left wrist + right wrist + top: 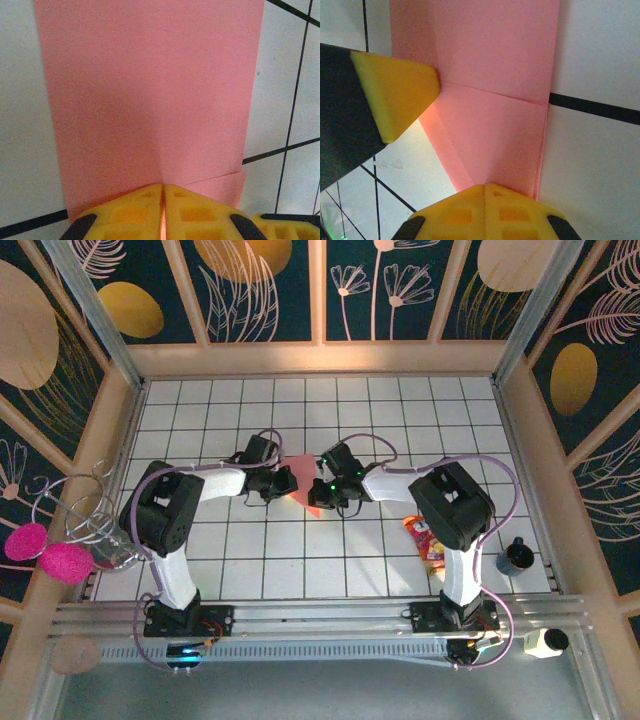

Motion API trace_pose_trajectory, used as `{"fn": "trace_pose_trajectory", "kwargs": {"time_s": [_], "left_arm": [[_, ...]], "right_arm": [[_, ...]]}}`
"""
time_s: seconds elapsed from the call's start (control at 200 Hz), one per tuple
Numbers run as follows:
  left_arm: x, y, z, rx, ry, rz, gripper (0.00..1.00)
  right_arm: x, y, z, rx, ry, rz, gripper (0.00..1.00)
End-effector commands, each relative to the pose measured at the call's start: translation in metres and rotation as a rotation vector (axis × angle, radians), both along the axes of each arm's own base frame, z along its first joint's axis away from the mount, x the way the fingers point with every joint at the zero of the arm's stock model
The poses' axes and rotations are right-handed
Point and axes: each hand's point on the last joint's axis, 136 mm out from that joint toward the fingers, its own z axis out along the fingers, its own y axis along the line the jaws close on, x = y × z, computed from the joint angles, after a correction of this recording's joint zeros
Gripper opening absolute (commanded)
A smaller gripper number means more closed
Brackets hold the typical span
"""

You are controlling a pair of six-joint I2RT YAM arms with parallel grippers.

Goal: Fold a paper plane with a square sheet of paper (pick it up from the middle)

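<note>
The salmon-pink paper, matte and folded into layered flaps, is at mid-table between the arms. The left gripper and the right gripper are each low over it. Its long axis runs roughly away from the bases, and its pointing end cannot be told.

White tiled table is showing a pink sheet of paper low over its tiles at the jaws of left gripper and right gripper; contact unclear. Snack packet is lying right of the right jaws, well apart. Black cup is standing farther right.
</note>
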Motion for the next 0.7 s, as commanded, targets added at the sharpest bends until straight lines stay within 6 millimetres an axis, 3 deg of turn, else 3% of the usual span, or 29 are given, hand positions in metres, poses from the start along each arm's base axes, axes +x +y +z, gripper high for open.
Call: {"fn": "trace_pose_trajectory", "kwargs": {"time_s": [0.0, 0.12, 0.475, 0.696], "left_arm": [[-0.009, 0.013, -0.022, 0.075, 0.059, 0.03, 0.1], [-0.011, 0.015, -0.027, 0.088, 0.068, 0.037, 0.09], [-0.013, 0.02, -0.033, 0.109, 0.086, 0.046, 0.08], [-0.016, 0.023, -0.037, 0.13, 0.098, 0.049, 0.08]], "right_arm": [[0.001, 0.003, 0.027, 0.064, -0.051, 0.036, 0.0], [-0.002, 0.018, 0.043, 0.127, -0.071, 0.083, 0.0], [-0.015, 0.015, 0.006, 0.081, 0.017, 0.091, 0.0], [-0.032, -0.001, -0.013, 0.033, 0.064, 0.096, 0.0]]}}
